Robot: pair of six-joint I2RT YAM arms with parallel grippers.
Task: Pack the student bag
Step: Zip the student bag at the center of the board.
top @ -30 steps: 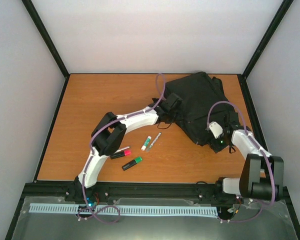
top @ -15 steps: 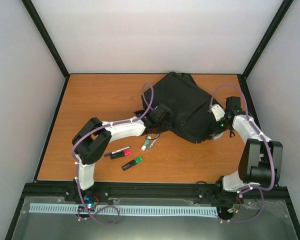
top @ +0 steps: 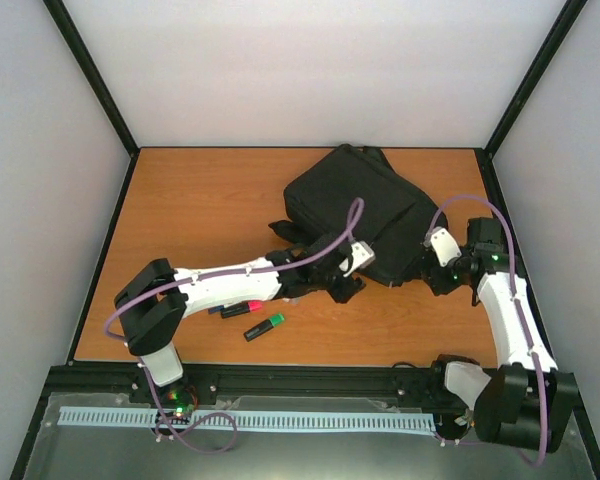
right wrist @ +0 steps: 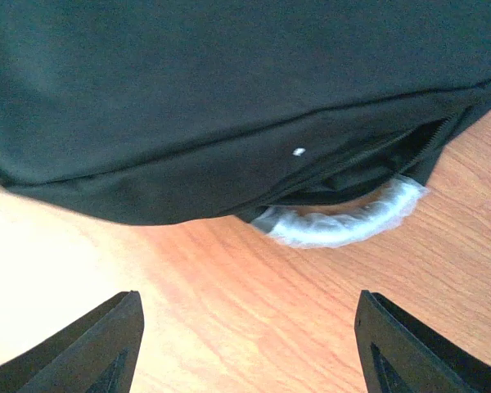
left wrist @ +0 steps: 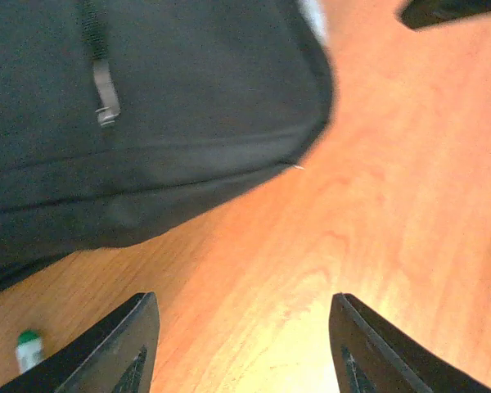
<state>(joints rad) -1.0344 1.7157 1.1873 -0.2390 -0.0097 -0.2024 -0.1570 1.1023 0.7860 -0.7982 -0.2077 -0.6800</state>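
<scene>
Student bag: is lying flat on the far right part of the table.
Left arm: is reaching low across to the right, and the left tool is sitting just beside the bag's near edge.
Left tool fingers: are standing apart, holding nothing.
Right arm: is bending in from the right, and the right tool is sitting near the bag's right corner.
Right tool fingers: are standing apart, holding nothing.
Left wrist view only: is showing a zip pull on the bag.
Right wrist view only: is showing the grey loop handle peeking out under the bag.
Top view only: is showing a pink marker and a green marker by the left arm.
</scene>
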